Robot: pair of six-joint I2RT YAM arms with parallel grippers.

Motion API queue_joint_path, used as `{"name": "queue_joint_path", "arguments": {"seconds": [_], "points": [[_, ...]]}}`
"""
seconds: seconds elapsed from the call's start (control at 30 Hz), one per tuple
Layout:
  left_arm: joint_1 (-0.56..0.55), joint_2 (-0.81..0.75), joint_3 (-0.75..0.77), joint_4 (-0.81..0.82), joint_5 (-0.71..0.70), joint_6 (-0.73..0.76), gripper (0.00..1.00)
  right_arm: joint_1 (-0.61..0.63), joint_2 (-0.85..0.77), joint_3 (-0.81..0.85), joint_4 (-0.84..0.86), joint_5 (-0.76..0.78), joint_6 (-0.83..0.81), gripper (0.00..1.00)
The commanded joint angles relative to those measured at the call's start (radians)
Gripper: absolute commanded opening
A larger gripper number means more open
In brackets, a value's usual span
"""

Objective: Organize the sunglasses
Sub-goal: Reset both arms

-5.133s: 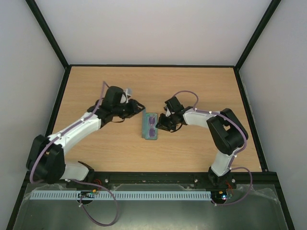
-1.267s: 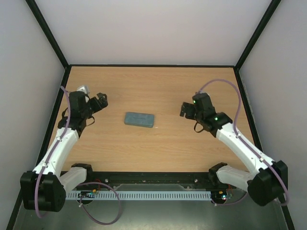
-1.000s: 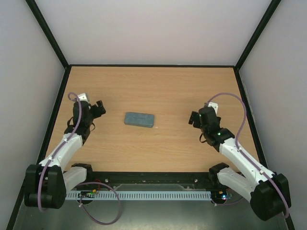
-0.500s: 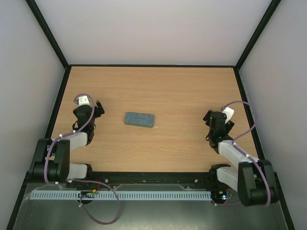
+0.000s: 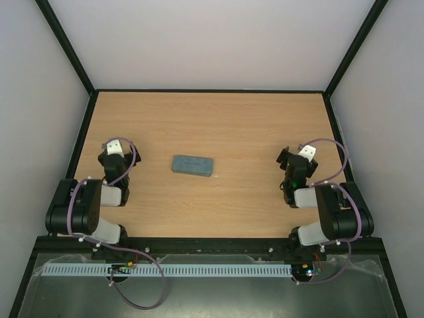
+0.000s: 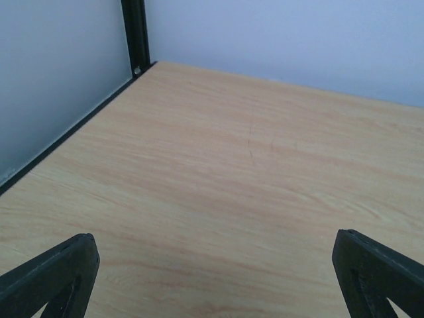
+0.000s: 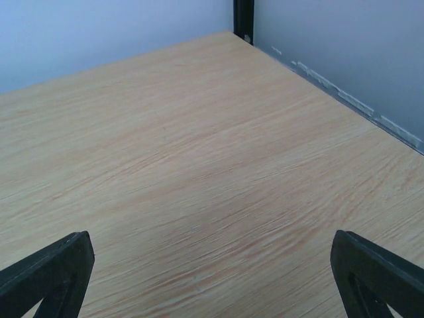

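The sunglasses are out of view in every frame. A grey-blue oblong case [image 5: 192, 165] lies shut on the wooden table [image 5: 218, 119], a little left of the middle. My left gripper [image 5: 114, 151] is folded back near its base, well left of the case, and stands open [image 6: 212, 268] over bare wood with nothing between its fingertips [image 6: 50, 275]. My right gripper [image 5: 293, 159] is folded back on the right side, far from the case. It is also open [image 7: 212, 268], its fingertips [image 7: 374, 271] wide apart over bare wood.
Pale walls with black corner posts [image 5: 66, 46] enclose the table on three sides. The black rail [image 5: 212, 246] holding both arm bases runs along the near edge. The left wrist view shows the far left corner post [image 6: 136, 33], the right wrist view the far right one [image 7: 243, 16].
Five seconds ago the case lay open with the sunglasses inside and both grippers beside it. It is now shut, and both arms have drawn back and folded toward their bases.
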Motion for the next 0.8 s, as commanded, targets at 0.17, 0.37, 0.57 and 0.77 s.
{"name": "queue_joint_path", "arguments": {"seconds": [0.17, 0.37, 0.57, 0.77], "points": [[0.008, 0.059, -0.039, 0.217, 0.084, 0.045, 0.99, 0.004, 0.117, -0.180, 0.573, -0.150, -0.142, 0.99], [0.006, 0.069, -0.027, 0.214, 0.073, 0.050, 0.99, 0.007, 0.094, -0.113, 0.419, -0.165, -0.142, 0.99], [0.002, 0.063, -0.039, 0.234, 0.077, 0.053, 0.99, 0.003, 0.101, -0.094, 0.386, -0.144, -0.131, 0.99], [-0.001, 0.064, -0.039, 0.232, 0.078, 0.053, 1.00, 0.004, 0.103, -0.099, 0.395, -0.145, -0.133, 0.99]]}}
